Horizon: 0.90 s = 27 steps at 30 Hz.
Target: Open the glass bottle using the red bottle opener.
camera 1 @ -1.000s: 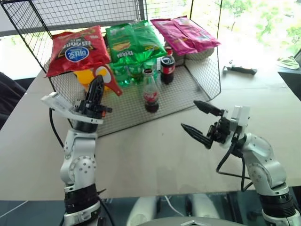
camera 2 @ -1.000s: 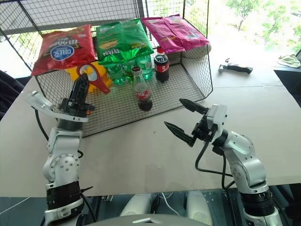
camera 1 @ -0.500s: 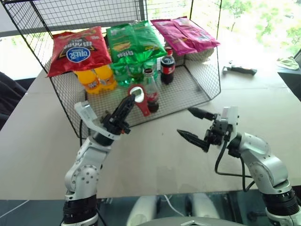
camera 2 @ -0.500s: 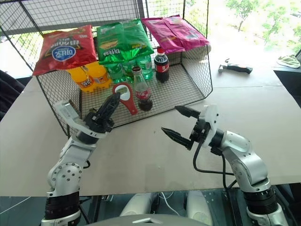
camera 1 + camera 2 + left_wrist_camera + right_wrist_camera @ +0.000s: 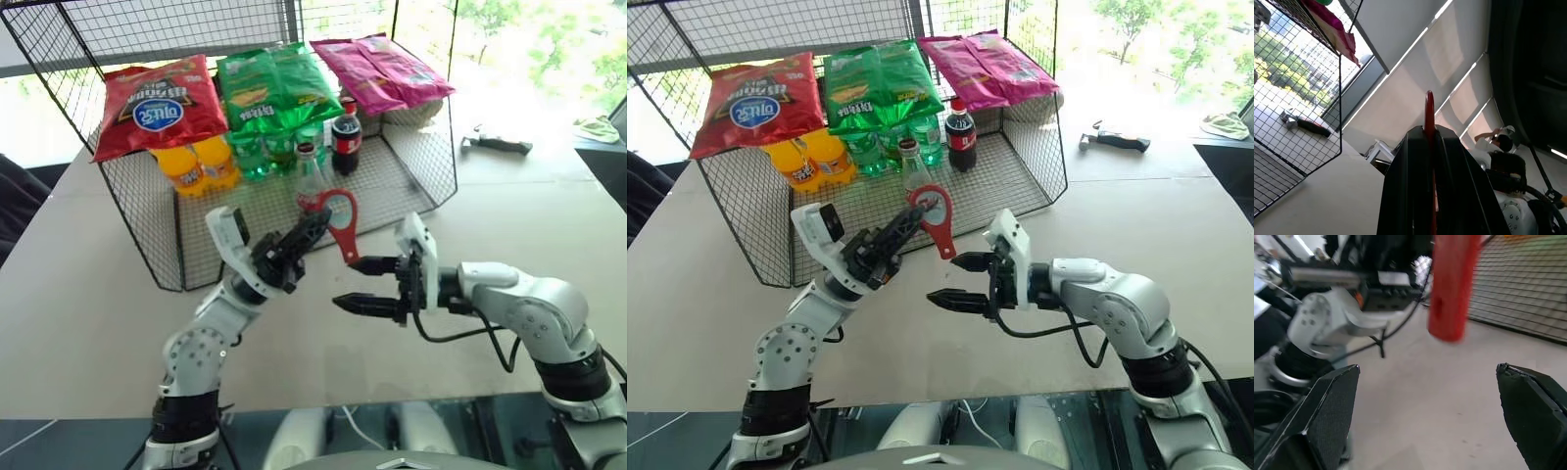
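Swung rightward since a second ago: left gripper, now over the tabletop in front of the wire basket, clamped shut on the loop head of the red bottle opener. Loop head of opener raised, overlapping the lower part of the glass bottle in both head views. Bottle standing upright inside the basket on the mesh floor, near the front edge, cap still on. Shifted leftward too: right gripper, pointing toward the left arm, fingers spread wide and empty, just below and beside the opener, not touching it. Seen from the right wrist: red handle end hanging between the two open fingers, above bare tabletop. Behind the bottle: dark cola bottle, green bottles, orange bottles. Draped over the top: red snack bag, green bags, pink bags.
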Each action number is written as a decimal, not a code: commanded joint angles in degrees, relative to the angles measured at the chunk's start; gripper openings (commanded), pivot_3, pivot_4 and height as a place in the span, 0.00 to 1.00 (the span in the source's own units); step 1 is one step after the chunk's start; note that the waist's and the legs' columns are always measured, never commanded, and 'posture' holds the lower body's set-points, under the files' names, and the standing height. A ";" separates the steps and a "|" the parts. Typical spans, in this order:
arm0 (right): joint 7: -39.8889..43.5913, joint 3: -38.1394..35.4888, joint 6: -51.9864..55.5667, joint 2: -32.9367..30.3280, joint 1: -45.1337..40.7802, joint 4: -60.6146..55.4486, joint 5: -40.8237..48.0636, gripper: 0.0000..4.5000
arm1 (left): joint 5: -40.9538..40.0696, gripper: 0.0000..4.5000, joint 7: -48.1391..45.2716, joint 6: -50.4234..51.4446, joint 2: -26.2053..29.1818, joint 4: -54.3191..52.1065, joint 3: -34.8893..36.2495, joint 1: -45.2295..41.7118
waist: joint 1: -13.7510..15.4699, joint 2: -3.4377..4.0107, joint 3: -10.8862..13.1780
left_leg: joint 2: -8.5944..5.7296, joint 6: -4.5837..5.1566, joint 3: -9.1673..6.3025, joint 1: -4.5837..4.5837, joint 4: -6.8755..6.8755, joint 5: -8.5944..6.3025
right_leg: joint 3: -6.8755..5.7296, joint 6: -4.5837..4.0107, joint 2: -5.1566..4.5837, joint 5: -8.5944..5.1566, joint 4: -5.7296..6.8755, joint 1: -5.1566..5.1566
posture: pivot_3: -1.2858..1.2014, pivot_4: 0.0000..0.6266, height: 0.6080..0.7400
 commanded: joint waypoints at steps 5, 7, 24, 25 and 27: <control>-2.88 -4.55 7.33 3.61 -3.20 0.52 11.01 1.00 | 0.98 0.00 -1.94 -0.78 -1.34 -0.28 0.03 1.11 | -0.13 0.00 0.00 | -0.05 0.02 -0.01 -0.03 0.00 -0.01 | -0.02 0.00 -0.07 0.00 -0.06 0.00 | 0.52 0.24 1.00; -3.84 -5.43 7.71 4.02 -3.72 0.96 12.21 1.00 | 1.32 0.00 -2.24 -0.73 -1.57 -0.31 -0.10 1.61 | -0.24 0.00 0.00 | -0.04 0.02 -0.01 -0.03 0.00 -0.01 | -0.02 0.00 -0.06 0.00 -0.05 0.00 | 0.52 0.24 1.00; -5.14 -6.88 8.31 3.22 -4.89 2.25 13.54 0.01 | 4.68 0.00 -3.28 -3.99 -3.67 0.49 1.31 2.71 | -0.66 0.01 0.00 | -0.04 0.02 -0.01 -0.03 -0.01 -0.01 | -0.02 0.00 -0.06 0.00 -0.06 -0.01 | 0.52 0.24 1.00; -5.23 -6.95 8.10 3.41 -4.92 2.38 13.43 0.01 | 4.68 0.00 -3.31 -4.01 -3.65 0.50 1.36 2.72 | -0.66 0.00 0.00 | -0.04 0.02 -0.01 -0.03 -0.02 -0.01 | -0.02 0.00 -0.06 0.00 -0.06 -0.01 | 0.52 0.24 1.00; -5.66 -7.35 7.76 3.96 -5.03 2.72 13.48 0.01 | 4.58 0.00 -3.36 -3.98 -3.59 0.44 1.37 2.83 | -0.65 0.00 0.00 | -0.04 0.02 -0.01 -0.04 -0.02 -0.01 | -0.02 0.00 -0.06 0.00 -0.07 -0.01 | 0.52 0.24 1.00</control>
